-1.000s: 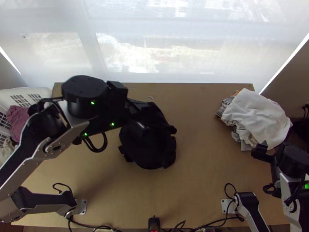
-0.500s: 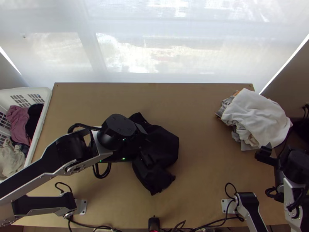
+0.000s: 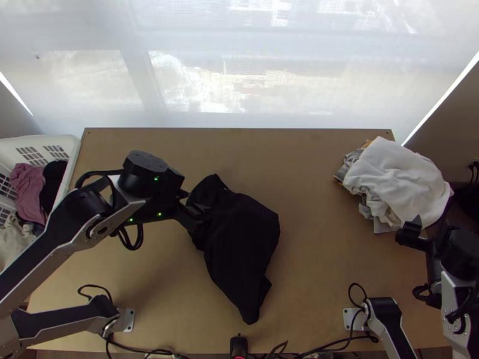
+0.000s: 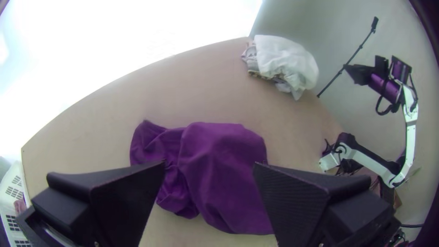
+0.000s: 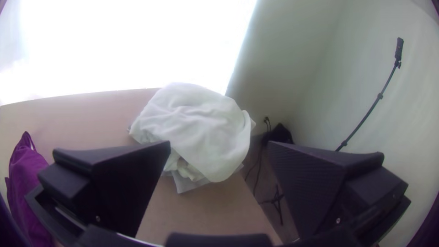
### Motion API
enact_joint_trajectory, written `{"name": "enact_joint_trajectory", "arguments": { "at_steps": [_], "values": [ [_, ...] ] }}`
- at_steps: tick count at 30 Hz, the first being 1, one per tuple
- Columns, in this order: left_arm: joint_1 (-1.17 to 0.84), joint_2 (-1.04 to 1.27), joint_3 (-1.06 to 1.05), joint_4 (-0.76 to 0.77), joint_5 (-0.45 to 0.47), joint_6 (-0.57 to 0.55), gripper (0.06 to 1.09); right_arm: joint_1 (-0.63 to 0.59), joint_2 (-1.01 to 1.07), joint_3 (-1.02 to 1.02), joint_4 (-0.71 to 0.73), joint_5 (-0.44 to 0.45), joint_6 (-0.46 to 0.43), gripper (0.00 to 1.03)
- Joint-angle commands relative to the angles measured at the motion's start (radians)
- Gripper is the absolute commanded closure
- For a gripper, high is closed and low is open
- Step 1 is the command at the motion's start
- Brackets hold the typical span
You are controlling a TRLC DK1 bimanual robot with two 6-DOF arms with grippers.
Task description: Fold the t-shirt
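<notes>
Now the t-shirt (image 3: 242,239) is strung farther down the table (image 3: 335,269), still bunched; left gripper (image 4: 209,162) backed off, wide open, empty; spreading probably needed.

The t-shirt (image 4: 224,174) is seen loosely bunched on the counter (image 4: 206,91), framed by widely parted jaws. A cloth pile (image 4: 288,59) is stacked at the counter's far right corner; beside its left edge, a white basket (image 4: 13,183) is partly seen.
</notes>
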Motion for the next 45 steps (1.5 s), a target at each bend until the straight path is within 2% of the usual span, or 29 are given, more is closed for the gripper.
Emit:
{"name": "enact_joint_trajectory", "arguments": {
  "at_steps": [1,11,23,27,32,34,38,40,43,45],
  "values": [
    [0.096,-0.018,-0.174,0.039,-0.024,0.032,0.15,0.037,0.072,0.027,0.062,0.001,-0.009,0.05],
    [0.099,0.047,-0.403,0.080,-0.034,0.051,0.15,0.061,0.118,0.030,0.105,-0.001,0.001,0.05],
    [0.086,0.199,-0.456,0.176,-0.064,0.054,0.15,0.089,0.122,0.030,0.105,-0.001,0.006,0.05],
    [0.078,0.232,-0.456,0.177,-0.063,0.052,0.25,0.143,0.133,0.033,0.105,0.001,0.007,0.05],
    [0.078,0.269,-0.473,0.206,-0.064,0.054,0.25,0.144,0.159,0.048,0.105,-0.001,0.006,0.05],
    [0.081,0.277,-0.487,0.248,-0.064,0.057,0.29,0.144,0.161,0.045,0.103,0.001,0.006,0.05],
    [0.096,0.308,-0.499,0.315,-0.066,0.066,0.29,0.146,0.161,0.045,0.095,-0.001,0.003,0.05],
    [0.099,0.318,-0.499,0.350,-0.064,0.068,0.39,0.146,0.161,0.045,0.091,-0.001,-0.006,0.05],
    [0.098,0.346,-0.487,0.369,-0.063,0.072,0.64,0.146,0.162,0.047,0.089,0.001,-0.022,0.05],
    [0.093,0.355,-0.487,0.386,-0.060,0.084,0.74,0.146,0.165,0.047,0.089,0.001,-0.029,0.05]
  ]
}}
